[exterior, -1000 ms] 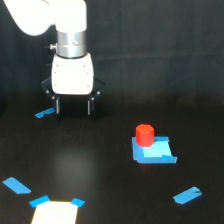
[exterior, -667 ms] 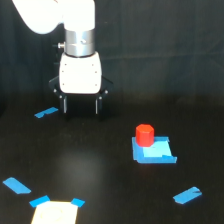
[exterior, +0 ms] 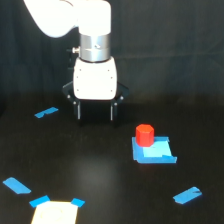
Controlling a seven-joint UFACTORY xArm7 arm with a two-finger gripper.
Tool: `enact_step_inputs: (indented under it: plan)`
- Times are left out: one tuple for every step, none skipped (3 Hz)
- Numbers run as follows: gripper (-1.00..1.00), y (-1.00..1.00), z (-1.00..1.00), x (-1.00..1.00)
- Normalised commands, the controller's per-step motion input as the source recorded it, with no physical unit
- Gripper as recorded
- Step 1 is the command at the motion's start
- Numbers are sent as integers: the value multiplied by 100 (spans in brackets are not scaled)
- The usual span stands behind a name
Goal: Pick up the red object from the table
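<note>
Beside the pincer (exterior: 95, 113), apart, red object (exterior: 145, 135).

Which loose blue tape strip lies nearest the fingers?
The tape strip at the exterior view's left, level with the fingers; the others lie much lower in frame.

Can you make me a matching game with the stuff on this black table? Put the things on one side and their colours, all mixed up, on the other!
Things:
1. red object
2. flat square piece
3. gripper
4. patch at the bottom edge

Colours:
A. pale tan
B. white body, black fingers
C. red-orange
D. blue

Pairs: 1-C, 2-D, 3-B, 4-A
</note>
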Motion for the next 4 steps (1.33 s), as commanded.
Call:
enact_step_inputs:
  plan:
    - [98,-67,15,100]
    - [100,-95,13,100]
    - [100,-100,17,36]
    - [48,-28,-16,60]
